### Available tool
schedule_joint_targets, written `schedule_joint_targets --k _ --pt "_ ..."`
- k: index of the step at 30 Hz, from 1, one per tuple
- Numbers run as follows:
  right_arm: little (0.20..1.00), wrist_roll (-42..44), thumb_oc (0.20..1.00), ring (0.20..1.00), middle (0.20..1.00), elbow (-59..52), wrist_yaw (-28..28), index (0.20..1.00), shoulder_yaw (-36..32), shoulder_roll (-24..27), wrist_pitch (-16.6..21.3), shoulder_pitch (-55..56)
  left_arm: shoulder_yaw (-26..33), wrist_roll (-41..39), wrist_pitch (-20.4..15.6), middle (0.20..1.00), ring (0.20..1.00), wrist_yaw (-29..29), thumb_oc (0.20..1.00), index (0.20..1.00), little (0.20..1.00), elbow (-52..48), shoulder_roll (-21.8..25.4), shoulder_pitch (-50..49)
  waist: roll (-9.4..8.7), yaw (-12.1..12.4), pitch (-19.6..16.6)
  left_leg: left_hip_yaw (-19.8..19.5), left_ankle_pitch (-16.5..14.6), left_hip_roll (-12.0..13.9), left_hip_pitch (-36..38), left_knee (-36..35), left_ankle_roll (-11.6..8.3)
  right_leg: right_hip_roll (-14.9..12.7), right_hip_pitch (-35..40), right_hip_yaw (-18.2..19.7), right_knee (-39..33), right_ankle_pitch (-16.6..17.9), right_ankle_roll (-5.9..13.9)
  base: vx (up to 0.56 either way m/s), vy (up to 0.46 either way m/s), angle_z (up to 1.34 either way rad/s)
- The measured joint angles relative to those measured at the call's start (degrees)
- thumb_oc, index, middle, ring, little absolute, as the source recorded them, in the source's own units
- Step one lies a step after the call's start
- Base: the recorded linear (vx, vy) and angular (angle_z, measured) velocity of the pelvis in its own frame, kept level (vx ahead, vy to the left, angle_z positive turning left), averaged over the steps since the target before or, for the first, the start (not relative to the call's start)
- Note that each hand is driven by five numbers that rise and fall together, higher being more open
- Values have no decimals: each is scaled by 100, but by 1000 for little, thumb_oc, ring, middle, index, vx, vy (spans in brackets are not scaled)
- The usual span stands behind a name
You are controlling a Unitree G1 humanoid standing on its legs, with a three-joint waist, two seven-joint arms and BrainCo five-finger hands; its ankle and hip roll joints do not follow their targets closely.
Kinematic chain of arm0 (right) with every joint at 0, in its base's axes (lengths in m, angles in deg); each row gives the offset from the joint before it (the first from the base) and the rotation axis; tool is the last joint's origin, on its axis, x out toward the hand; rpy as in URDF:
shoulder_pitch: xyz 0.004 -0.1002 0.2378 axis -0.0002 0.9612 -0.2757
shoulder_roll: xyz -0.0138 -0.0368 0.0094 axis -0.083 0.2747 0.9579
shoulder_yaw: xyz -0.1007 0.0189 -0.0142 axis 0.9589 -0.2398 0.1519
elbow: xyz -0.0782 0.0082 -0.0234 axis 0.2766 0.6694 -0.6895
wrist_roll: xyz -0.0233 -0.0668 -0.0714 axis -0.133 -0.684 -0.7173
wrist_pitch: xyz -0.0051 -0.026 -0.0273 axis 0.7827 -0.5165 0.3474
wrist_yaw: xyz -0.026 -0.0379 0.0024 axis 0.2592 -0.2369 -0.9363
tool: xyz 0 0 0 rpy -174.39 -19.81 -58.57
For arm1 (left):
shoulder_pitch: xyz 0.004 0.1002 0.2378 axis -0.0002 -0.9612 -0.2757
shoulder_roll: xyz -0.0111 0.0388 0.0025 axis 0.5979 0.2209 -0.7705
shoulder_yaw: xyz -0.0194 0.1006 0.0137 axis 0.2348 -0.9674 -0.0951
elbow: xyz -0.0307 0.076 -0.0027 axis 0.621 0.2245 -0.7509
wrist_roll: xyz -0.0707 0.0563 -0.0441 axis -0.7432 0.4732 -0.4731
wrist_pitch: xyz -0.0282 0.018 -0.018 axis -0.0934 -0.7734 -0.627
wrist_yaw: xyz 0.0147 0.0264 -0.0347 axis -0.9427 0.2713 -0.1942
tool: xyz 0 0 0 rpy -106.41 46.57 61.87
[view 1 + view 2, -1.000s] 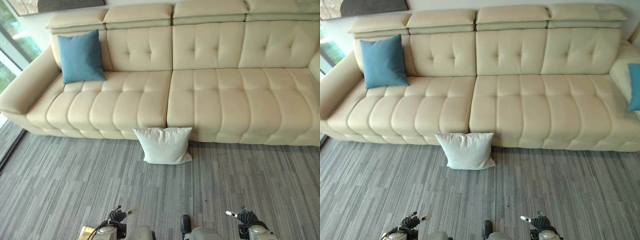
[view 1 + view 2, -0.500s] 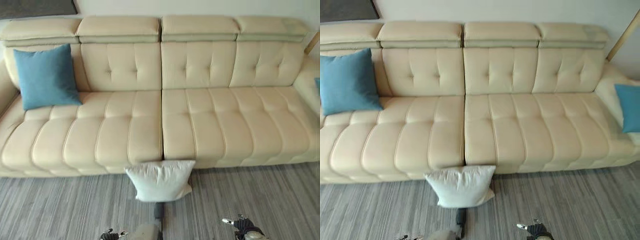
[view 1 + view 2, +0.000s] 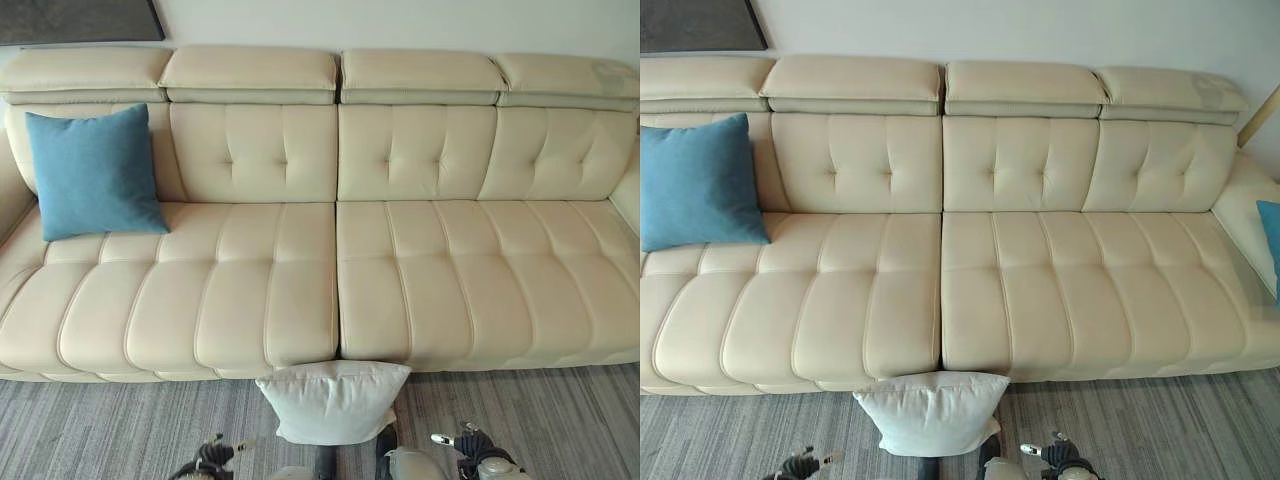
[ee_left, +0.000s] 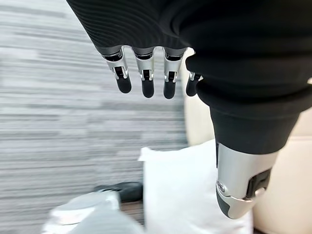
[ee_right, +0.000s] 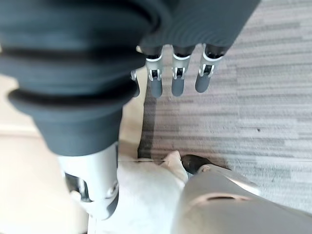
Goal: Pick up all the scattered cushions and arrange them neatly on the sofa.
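1. The left hand (image 4: pixel 146 73) and right hand (image 5: pixel 170 73) hang low over the carpet (image 3: pixel 100 440), fingers straight and relaxed, grasping nothing.
2. The white cushion (image 3: pixel 333 400) stands on the floor against the sofa (image 3: pixel 400 290) front: the approach step, I judge; next, reach down and grasp it.
3. A blue cushion (image 3: pixel 93 172) leans against the backrest at the sofa's left end.
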Motion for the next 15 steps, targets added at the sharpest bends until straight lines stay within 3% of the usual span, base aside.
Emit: schedule_joint_targets --k 1,5,11,15 --pt "1000 0 1000 1000 1000 45 -7 1000 0 8 -3 13 0 0 4 1000 1000 3 1000 1000 1000 -2 -4 -26 -19 38 5 5 0 42 13 2 -45 -35 272 -72 -443 323 106 10 -37 -5" --pt "1000 -5 1000 1000 1000 40 -12 1000 4 169 -3 26 59 19 -16 1000 1000 -14 1000 1000 1000 -34 -138 -17 295 6 104 -10 2 246 36 0 -287 236 844 -138 -1536 989 -185 21 -30 -5" --pt "1000 -55 1000 1000 1000 27 -22 1000 5 267 -1 69 227 26 -15 1000 1000 -28 1000 1000 1000 -16 -232 68 339 0 162 -26 -41 369 104 -25 -468 363 942 -154 -1562 864 -266 2 -7 2" --pt "1000 -52 1000 1000 1000 13 -77 1000 28 265 1 -94 220 30 -12 1000 1000 18 1000 1000 1000 -11 -161 106 223 29 239 -56 78 375 -331 -16 -512 362 526 -166 -1530 938 -326 -143 -5 3"
